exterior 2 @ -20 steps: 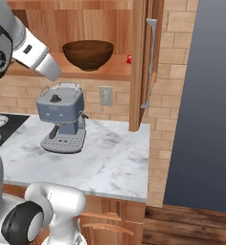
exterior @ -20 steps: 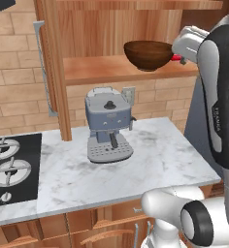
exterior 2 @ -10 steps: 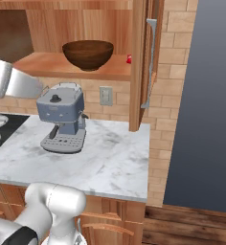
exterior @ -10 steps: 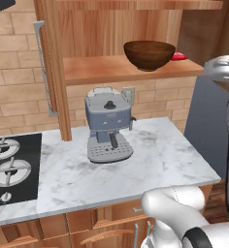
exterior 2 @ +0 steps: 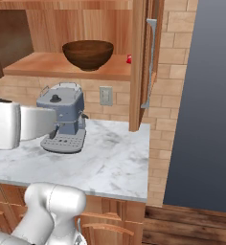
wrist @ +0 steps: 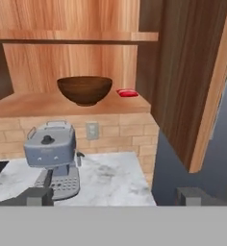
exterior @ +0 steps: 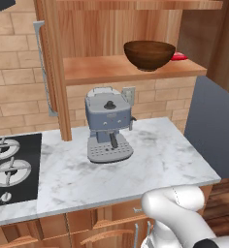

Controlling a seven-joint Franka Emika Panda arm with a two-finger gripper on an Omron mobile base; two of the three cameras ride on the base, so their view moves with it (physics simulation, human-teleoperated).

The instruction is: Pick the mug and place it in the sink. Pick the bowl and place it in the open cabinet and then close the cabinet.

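Observation:
The dark brown wooden bowl (exterior: 149, 54) (exterior 2: 87, 53) (wrist: 84, 90) stands upright on the lower shelf of the cabinet (exterior: 111, 69) (exterior 2: 52, 64). The cabinet stands open: its right door (exterior 2: 142, 62) (wrist: 187, 81) is swung out towards me and its left door (exterior: 49, 72) shows edge-on. My gripper (wrist: 115, 197) is open with nothing between its fingertips (wrist: 38, 196). It hangs well back from the shelf, facing the bowl. The mug and the sink are out of view.
A blue-grey coffee machine (exterior: 109, 126) (exterior 2: 62, 119) (wrist: 50, 158) sits on the marble counter (exterior: 155, 155) below the shelf. A small red object (exterior: 179, 56) (wrist: 127, 92) lies right of the bowl. A black stovetop (exterior: 9, 169) is at the left.
My hand was beside the bowl at the shelf a second ago and has pulled back and down, away from the cabinet. The bowl stays on the shelf.

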